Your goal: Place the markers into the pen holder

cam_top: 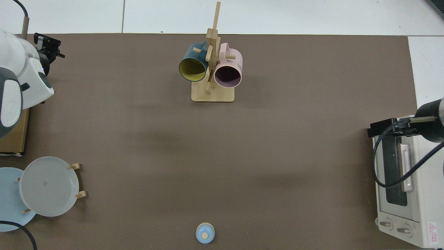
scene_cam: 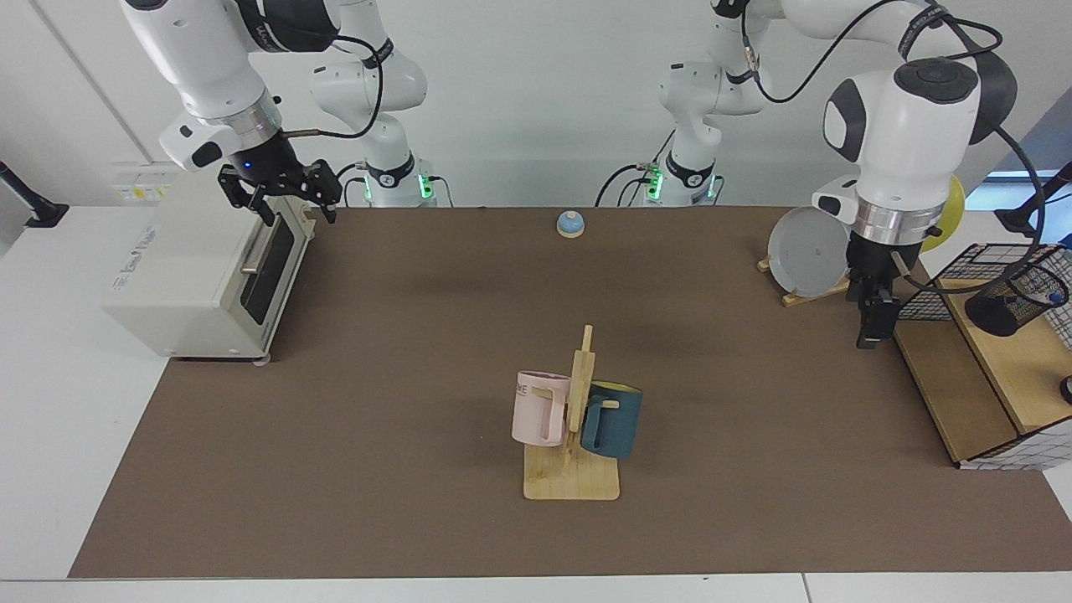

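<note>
Item: marker (scene_cam: 1057,296), tip up in pen holder (scene_cam: 1015,297), so your left gripper (scene_cam: 868,328) hangs beside it holding nothing, finger gap unclear. Right gripper (scene_cam: 285,193) waits wide over toaster (scene_cam: 180,280).

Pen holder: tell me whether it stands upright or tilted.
Upright. The pen holder stands on the wooden shelf, its rim facing up.

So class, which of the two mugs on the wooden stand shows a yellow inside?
The dark teal mug. From above its inside is yellow, while the pink mug beside it on the wooden stand is dark purple inside.
</note>
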Robot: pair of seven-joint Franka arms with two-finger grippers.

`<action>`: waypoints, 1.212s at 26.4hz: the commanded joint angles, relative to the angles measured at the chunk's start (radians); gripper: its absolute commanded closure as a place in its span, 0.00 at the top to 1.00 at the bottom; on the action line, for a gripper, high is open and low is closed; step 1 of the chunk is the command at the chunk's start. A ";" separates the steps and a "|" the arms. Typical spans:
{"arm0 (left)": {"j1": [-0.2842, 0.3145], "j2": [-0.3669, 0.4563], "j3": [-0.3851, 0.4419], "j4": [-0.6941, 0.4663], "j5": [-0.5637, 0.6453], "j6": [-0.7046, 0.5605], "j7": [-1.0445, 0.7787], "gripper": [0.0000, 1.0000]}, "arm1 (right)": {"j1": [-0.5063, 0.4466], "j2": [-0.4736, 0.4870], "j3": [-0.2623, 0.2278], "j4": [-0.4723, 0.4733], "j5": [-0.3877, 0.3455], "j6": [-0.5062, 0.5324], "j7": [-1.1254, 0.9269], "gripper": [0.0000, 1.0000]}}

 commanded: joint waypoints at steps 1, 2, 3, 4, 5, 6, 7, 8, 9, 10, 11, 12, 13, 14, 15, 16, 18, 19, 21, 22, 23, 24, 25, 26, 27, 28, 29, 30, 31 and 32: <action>-0.002 -0.018 -0.011 -0.012 -0.019 0.016 -0.007 1.00 | -0.007 -0.010 0.006 -0.007 -0.002 -0.002 0.016 1.00; -0.002 -0.018 -0.013 -0.012 -0.019 0.021 -0.022 1.00 | -0.007 -0.010 0.006 -0.007 -0.002 -0.002 0.016 1.00; -0.002 -0.018 -0.011 -0.012 -0.016 0.031 -0.051 1.00 | -0.007 -0.010 0.006 -0.007 -0.002 -0.002 0.016 1.00; -0.004 -0.018 -0.013 -0.013 -0.011 0.047 -0.089 1.00 | -0.007 -0.010 0.006 -0.007 -0.002 -0.002 0.016 1.00; -0.005 -0.019 -0.013 -0.015 -0.010 0.048 -0.129 1.00 | -0.007 -0.010 0.006 -0.007 -0.002 -0.002 0.016 1.00; -0.007 -0.021 -0.011 -0.016 -0.011 0.041 -0.175 1.00 | -0.007 -0.010 0.006 -0.007 -0.002 -0.002 0.016 1.00; -0.007 -0.025 -0.011 -0.022 -0.010 0.038 -0.230 1.00 | -0.007 -0.010 0.006 -0.007 -0.002 -0.002 0.016 1.00; -0.007 -0.031 -0.011 -0.030 -0.010 0.032 -0.289 1.00 | -0.007 -0.010 0.006 -0.007 -0.002 -0.002 0.016 1.00; -0.007 -0.039 -0.011 -0.042 -0.010 0.018 -0.351 1.00 | -0.007 -0.010 0.006 -0.007 -0.002 -0.002 0.016 1.00; -0.007 -0.050 -0.010 -0.056 -0.008 0.002 -0.410 1.00 | -0.007 -0.010 0.006 -0.007 -0.002 -0.002 0.016 1.00; -0.007 -0.057 -0.010 -0.067 -0.010 -0.010 -0.470 1.00 | -0.007 -0.010 0.006 -0.007 -0.002 -0.002 0.016 1.00; -0.007 -0.064 -0.010 -0.076 -0.011 -0.018 -0.540 1.00 | -0.007 -0.010 0.006 -0.007 -0.002 -0.002 0.016 1.00; -0.007 -0.070 -0.010 -0.090 -0.011 -0.022 -0.621 1.00 | -0.007 -0.010 0.006 -0.007 -0.004 -0.002 0.016 1.00; -0.007 -0.079 -0.010 -0.105 -0.011 -0.025 -0.692 1.00 | -0.007 -0.010 0.005 -0.007 -0.007 -0.002 0.017 1.00; -0.007 -0.090 -0.010 -0.117 -0.011 -0.030 -0.756 1.00 | -0.010 -0.010 0.004 -0.007 -0.011 -0.002 0.017 1.00; -0.008 -0.097 -0.010 -0.130 -0.016 -0.040 -0.822 1.00 | -0.011 -0.010 0.004 -0.007 -0.011 -0.002 0.017 1.00; -0.008 -0.105 -0.011 -0.139 -0.022 -0.071 -0.947 1.00 | -0.013 -0.010 0.003 -0.007 -0.008 -0.002 0.016 1.00; -0.008 -0.108 -0.013 -0.140 -0.027 -0.090 -1.026 1.00 | -0.013 -0.010 0.001 -0.007 -0.008 -0.002 0.014 1.00; -0.007 -0.110 -0.013 -0.142 -0.051 -0.129 -1.164 1.00 | -0.011 -0.010 0.001 -0.007 -0.021 -0.003 0.011 1.00; -0.005 -0.113 -0.011 -0.142 -0.065 -0.148 -1.209 1.00 | -0.008 -0.010 0.000 -0.007 -0.024 -0.003 0.010 1.00; -0.002 -0.116 -0.011 -0.142 -0.080 -0.166 -1.248 1.00 | -0.008 -0.010 0.000 -0.007 -0.025 -0.002 0.008 1.00; 0.002 -0.116 -0.010 -0.142 -0.097 -0.179 -1.289 1.00 | -0.011 -0.010 0.001 -0.007 -0.028 0.000 0.007 1.00; 0.004 -0.117 -0.002 -0.142 -0.117 -0.189 -1.333 1.00 | -0.011 -0.010 0.001 -0.007 -0.030 0.003 0.005 1.00; 0.006 -0.117 0.001 -0.142 -0.139 -0.199 -1.379 1.00 | -0.011 -0.010 0.001 -0.007 -0.030 0.009 0.004 1.00; 0.007 -0.117 0.003 -0.142 -0.151 -0.206 -1.422 1.00 | -0.011 -0.010 0.001 -0.009 -0.031 0.023 0.004 1.00; 0.009 -0.119 0.003 -0.142 -0.156 -0.212 -1.455 1.00 | -0.008 -0.010 0.001 -0.010 -0.033 0.035 0.004 1.00; 0.009 -0.120 0.003 -0.142 -0.156 -0.217 -1.481 1.00 | -0.007 -0.010 0.001 -0.012 -0.036 0.041 0.005 1.00; 0.009 -0.123 0.003 -0.142 -0.157 -0.220 -1.498 1.00 | -0.008 -0.010 0.001 -0.012 -0.041 0.041 0.005 1.00; 0.010 -0.123 0.003 -0.142 -0.162 -0.220 -1.507 1.00 | -0.010 -0.010 0.003 -0.012 -0.042 0.041 0.005 1.00; 0.012 -0.125 0.003 -0.142 -0.169 -0.222 -1.513 1.00 | -0.011 -0.010 0.003 -0.012 -0.042 0.043 0.004 1.00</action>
